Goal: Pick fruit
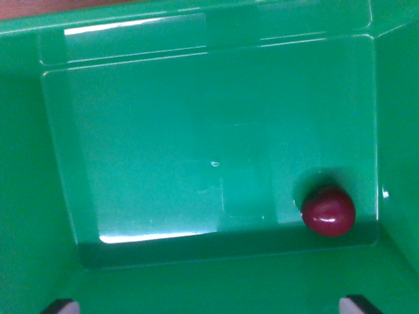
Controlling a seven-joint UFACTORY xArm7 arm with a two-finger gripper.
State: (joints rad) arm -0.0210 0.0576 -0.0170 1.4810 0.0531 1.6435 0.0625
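A small, glossy dark-red round fruit (328, 210) rests on the green floor's lower-right corner.

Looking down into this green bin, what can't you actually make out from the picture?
- Gripper: only two fingertips show at the wrist view's bottom edge; the rest is cut off.
- Red fruit: no stem or leaf shows, so its kind is unclear.
- Green bin: its outer walls run past the frame.
- Surroundings: hidden beyond the bin.

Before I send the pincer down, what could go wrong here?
The fruit sits in the bin's far corner at the wrist view's lower right, close to two walls, so a fingertip may hit a wall before closing. It is round on a glossy floor; a nudge could roll it away.
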